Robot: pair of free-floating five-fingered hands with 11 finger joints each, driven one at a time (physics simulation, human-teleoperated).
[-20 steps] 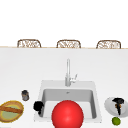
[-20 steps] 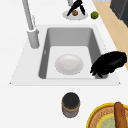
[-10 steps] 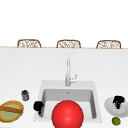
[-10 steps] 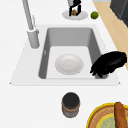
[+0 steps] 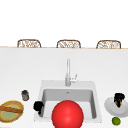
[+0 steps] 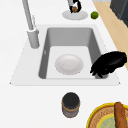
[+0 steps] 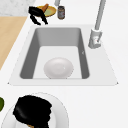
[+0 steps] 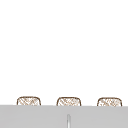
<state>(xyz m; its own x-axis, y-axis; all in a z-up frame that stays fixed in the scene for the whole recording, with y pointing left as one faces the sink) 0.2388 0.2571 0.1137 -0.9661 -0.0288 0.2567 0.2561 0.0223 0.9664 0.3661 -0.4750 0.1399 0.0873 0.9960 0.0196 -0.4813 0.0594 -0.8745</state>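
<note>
My right hand (image 5: 119,98) hovers over a white plate (image 5: 112,110) on the counter right of the sink, its fingers curled round a small brown item (image 6: 74,9). From the right side, the right hand (image 7: 32,110) covers most of that plate (image 7: 61,112). My left hand (image 5: 38,106) hangs over the sink's front left corner with relaxed fingers, holding nothing. The left side view has this left hand (image 6: 110,63) above the sink rim. Another white plate (image 6: 69,64) lies on the sink's floor.
A dark jar (image 5: 25,95) and a yellow bowl (image 5: 11,110) with a brown stick stand left of the sink. A lime (image 5: 116,121) lies beside the right plate. The faucet (image 5: 68,72) rises behind the basin. A big red ball (image 5: 67,115) fronts the sink.
My right hand has risen slightly above the plate with the brown item. The left hand has stayed in place.
</note>
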